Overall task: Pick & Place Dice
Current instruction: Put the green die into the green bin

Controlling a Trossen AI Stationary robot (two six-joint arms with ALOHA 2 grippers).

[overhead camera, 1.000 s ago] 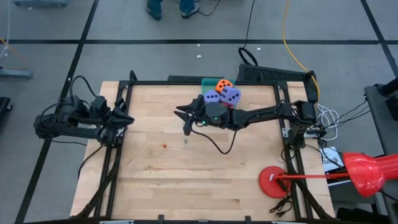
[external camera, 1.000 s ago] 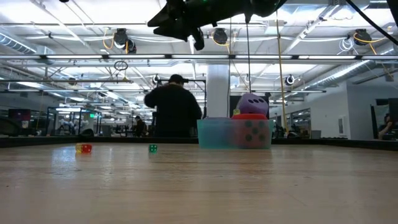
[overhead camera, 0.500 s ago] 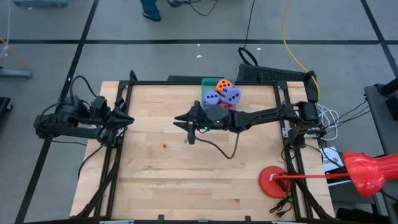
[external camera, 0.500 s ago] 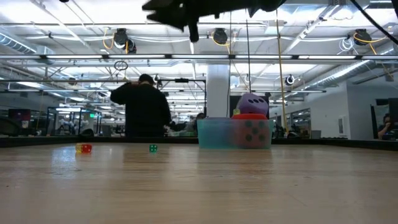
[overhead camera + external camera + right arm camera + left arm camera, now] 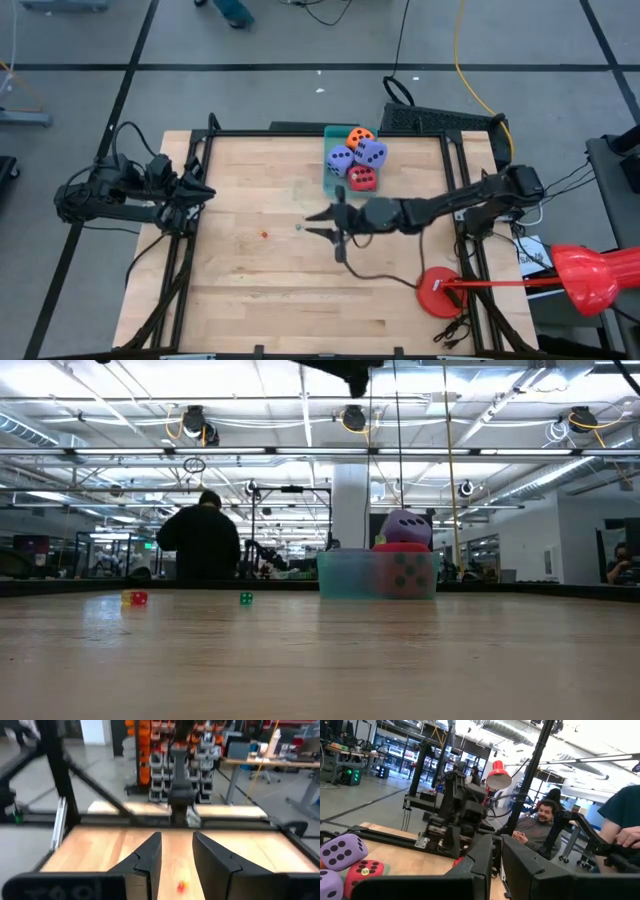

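Right gripper (image 5: 322, 224): has pulled away from the tray (image 5: 331, 168) toward mid-desk since a second ago; jaws narrowly parted, nothing held.

Left gripper (image 5: 203, 189): parked at the desk's (image 5: 250, 280) left edge; jaws closed, empty.

Tray: at the far edge, holding four dice (image 5: 357, 158): two purple, one orange, one red, heaped above the rim.

Loose items: a tiny red piece (image 5: 264, 235) and a tiny green one (image 5: 298, 227) on bare wood, well apart from the tray.

Handling note: all four dice appear placed. If the arm is retreating, lift clear and keep the cable off the heap, which could topple.
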